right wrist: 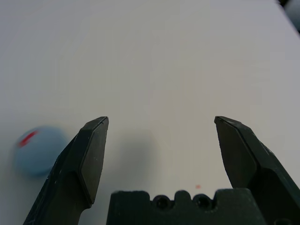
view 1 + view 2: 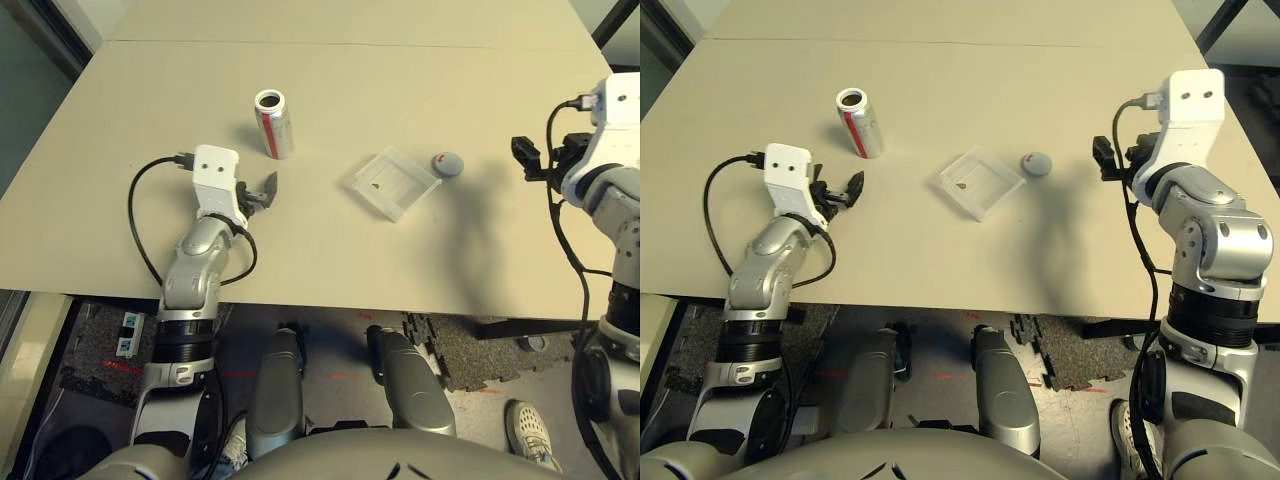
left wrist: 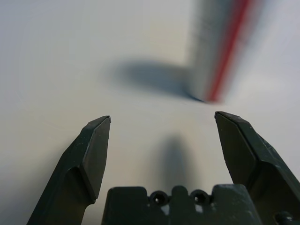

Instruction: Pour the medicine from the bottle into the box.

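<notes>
The silver-grey bottle (image 2: 273, 122) with a red stripe stands upright and uncapped at the left middle of the table, its mouth dark. My left gripper (image 2: 265, 190) rests open just in front of it, apart from it; in the left wrist view the bottle (image 3: 220, 47) stands beyond the open fingers (image 3: 93, 150). The clear square box (image 2: 397, 182) lies at the centre, with a tiny dark speck, the medicine (image 2: 963, 186), inside near its left side. The round grey cap (image 2: 447, 164) lies just right of the box. My right gripper (image 2: 1105, 157) hovers open to the right of the cap (image 1: 37, 150).
The beige table (image 2: 400, 60) has a seam across its far part, and its near edge runs beneath my arms. Black cables loop from both wrists. Bare tabletop lies between the bottle and the box.
</notes>
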Robot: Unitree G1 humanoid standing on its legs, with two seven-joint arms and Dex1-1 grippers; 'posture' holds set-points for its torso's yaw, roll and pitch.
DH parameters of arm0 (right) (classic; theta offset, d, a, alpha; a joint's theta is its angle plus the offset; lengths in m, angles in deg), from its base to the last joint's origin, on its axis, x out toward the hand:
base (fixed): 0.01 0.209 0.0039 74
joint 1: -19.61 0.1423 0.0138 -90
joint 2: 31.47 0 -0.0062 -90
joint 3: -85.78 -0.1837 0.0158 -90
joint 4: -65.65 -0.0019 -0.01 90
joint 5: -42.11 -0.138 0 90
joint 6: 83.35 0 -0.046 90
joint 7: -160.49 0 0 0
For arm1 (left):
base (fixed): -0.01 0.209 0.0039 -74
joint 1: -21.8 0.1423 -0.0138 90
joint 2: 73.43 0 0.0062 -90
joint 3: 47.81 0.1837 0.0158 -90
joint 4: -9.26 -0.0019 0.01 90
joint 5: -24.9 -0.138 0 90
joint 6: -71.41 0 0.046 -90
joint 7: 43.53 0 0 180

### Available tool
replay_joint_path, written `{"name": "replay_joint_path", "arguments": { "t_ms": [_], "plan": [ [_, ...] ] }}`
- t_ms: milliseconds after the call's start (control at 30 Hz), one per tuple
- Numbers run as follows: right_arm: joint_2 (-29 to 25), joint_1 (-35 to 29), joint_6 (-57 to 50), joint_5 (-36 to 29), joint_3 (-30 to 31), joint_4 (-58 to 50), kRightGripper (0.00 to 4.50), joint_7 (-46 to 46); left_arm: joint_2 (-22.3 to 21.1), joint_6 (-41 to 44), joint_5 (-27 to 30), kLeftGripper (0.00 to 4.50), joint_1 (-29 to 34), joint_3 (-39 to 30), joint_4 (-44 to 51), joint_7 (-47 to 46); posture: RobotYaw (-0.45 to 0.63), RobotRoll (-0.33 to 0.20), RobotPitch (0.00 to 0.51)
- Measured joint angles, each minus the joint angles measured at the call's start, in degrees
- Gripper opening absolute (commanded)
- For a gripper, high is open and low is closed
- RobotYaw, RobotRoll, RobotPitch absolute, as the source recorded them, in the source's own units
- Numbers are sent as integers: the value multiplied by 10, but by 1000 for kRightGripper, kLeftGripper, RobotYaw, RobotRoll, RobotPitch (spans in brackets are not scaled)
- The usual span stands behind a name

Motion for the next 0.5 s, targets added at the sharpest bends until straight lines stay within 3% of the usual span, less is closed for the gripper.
{"name": "replay_joint_path", "arguments": {
  "t_ms": [133,267,400,500],
  "plan": [
    [1,31,106,22,-18,79,4500,-30,-73,-78,3,4464,-90,-75,-135,-17,107,0,245],
    [-8,56,198,35,-38,161,4500,-57,-125,-152,3,4464,-179,-108,-287,-35,116,0,242],
    [-17,46,263,43,-56,229,4500,-76,-168,-215,3,4464,-219,-122,-433,-40,99,0,228],
    [-19,18,290,47,-62,256,4500,-82,-173,-248,3,4464,-228,-123,-510,-42,77,0,222]
  ]
}}
